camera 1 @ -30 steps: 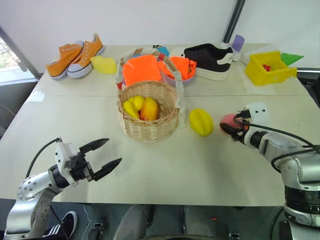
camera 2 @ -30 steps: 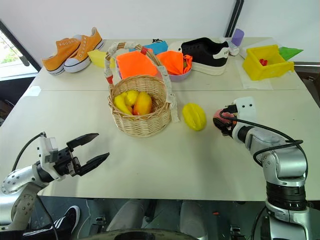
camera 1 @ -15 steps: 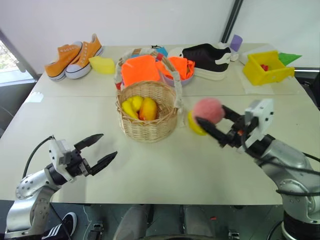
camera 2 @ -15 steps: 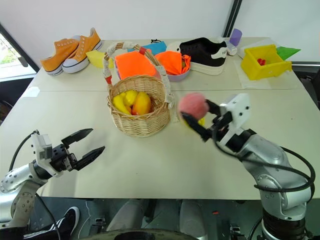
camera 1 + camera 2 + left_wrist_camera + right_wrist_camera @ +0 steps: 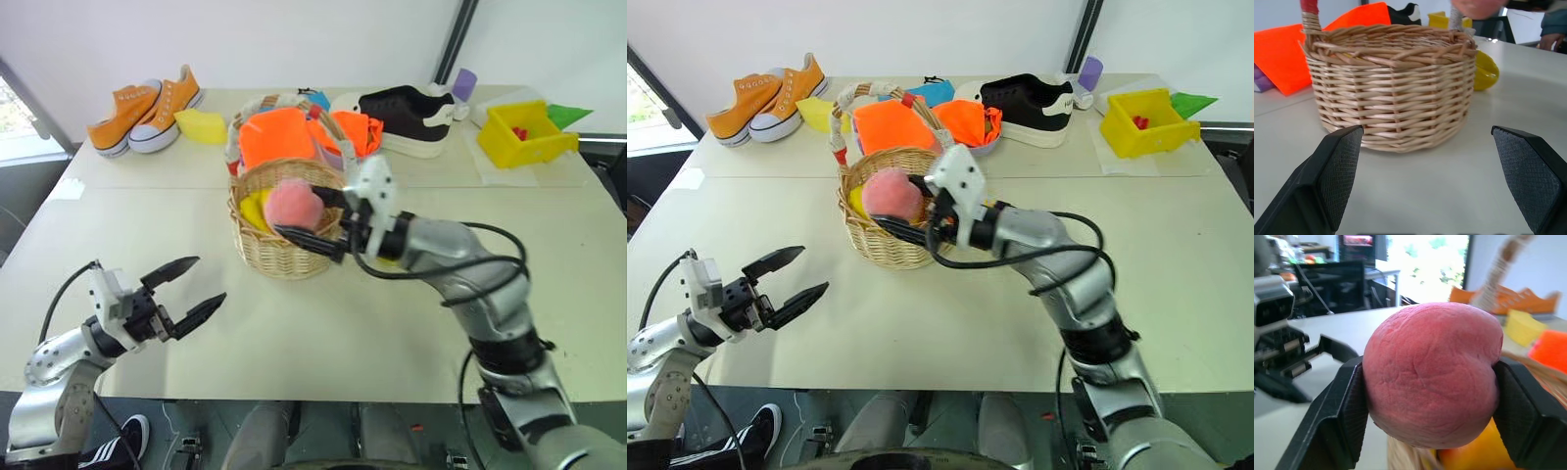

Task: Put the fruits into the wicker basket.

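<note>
Gripped the peach (image 5: 292, 204) in the right jaws, one finger on each side, spread wide by the round fruit and pointing level. Held it just above the mouth of the wicker basket (image 5: 284, 257), over the yellow pieces (image 5: 253, 208) already inside. Judged it best to dip a little below the rim before letting go, to open gently so as to settle the peach among the others without a bounce, then to draw back along the side of entry. Needed care with the tall wrapped handle (image 5: 838, 122) arching close by, and with the near rim under the fingers. Found the left jaws wide open and empty, low over the table (image 5: 343, 333), well apart from the basket and no hindrance. Noted the star fruit (image 5: 1484, 71) on the table just beside the basket, not yet collected. Saw orange cloths (image 5: 279, 137), a black shoe (image 5: 411, 113) and a yellow bin (image 5: 529, 132) beyond, clear of the work.
</note>
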Tool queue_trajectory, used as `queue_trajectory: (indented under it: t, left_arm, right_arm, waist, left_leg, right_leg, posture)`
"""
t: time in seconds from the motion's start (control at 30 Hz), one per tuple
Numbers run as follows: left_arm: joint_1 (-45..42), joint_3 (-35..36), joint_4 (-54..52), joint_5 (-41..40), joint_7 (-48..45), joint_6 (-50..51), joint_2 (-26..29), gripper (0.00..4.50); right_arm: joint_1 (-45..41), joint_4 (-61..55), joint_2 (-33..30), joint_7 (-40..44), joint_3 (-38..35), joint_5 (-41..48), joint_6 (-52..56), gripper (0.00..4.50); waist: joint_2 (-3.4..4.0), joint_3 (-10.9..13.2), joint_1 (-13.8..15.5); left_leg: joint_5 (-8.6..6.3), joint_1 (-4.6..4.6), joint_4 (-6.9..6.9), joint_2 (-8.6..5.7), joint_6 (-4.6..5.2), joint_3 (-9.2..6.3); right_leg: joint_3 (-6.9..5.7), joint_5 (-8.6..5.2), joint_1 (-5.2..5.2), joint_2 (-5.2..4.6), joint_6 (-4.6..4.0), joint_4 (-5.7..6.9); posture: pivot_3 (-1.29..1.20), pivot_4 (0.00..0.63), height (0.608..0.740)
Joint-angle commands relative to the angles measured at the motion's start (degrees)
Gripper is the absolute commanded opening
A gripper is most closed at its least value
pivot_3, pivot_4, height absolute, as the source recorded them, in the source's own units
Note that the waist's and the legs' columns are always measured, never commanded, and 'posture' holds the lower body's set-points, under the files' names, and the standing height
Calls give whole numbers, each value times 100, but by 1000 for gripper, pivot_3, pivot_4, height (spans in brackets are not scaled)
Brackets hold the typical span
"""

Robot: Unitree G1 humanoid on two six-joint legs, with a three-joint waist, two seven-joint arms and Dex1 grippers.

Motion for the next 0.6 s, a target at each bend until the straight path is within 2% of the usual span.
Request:
queue_trajectory:
  t: [0.03,0.17,0.2,0.27,0.37,0.5,0.6]
  left_arm:
    - [145,-91,-569,-274,-130,221,151,4500]
    - [268,-110,-853,-359,-126,366,220,4500]
    - [267,-111,-888,-352,-96,371,213,4500]
    - [269,-123,-943,-352,-43,409,190,4500]
    - [303,-157,-1026,-371,-7,455,157,4500]
    - [313,-182,-1090,-414,25,511,138,4500]
    - [277,-187,-1114,-453,59,584,139,4500]
  right_arm:
    - [-606,510,325,-255,92,-446,-192,2921]
    - [-852,876,592,-435,77,-703,-173,2921]
    - [-864,897,615,-418,76,-728,-154,3925]
    - [-836,840,618,-402,58,-751,-96,4474]
    - [-728,612,515,-335,-13,-768,-141,4474]
    - [-462,108,356,-103,-450,-316,-30,4474]
    - [65,-538,-230,427,-939,199,97,4474]
  waist:
    - [0,0,4]
    - [-2,-1,1]
    - [-2,-1,2]
    - [-1,-1,-4]
    - [-1,-1,-21]
    - [-1,-1,-10]
    - [-2,-1,29]
  left_leg:
    - [0,0,1,0,-1,0]
    - [2,1,2,0,-4,-3]
    - [2,1,2,0,-5,-3]
    - [2,1,1,0,-5,-4]
    - [3,1,1,0,-6,-3]
    - [3,1,1,0,-6,-2]
    - [3,1,1,0,-6,-2]
  right_leg:
    - [0,1,0,1,0,2]
    - [2,4,-1,8,-2,5]
    - [2,4,-1,9,-2,6]
    - [4,5,-5,9,-1,11]
    - [6,5,-9,9,-1,16]
    - [8,5,-11,7,-1,22]
    - [7,4,-10,5,-1,22]
  posture:
    - [0,150,740]
    - [0,150,740]
    - [0,150,740]
    - [0,150,740]
    - [0,150,740]
    - [0,150,740]
    - [0,150,740]
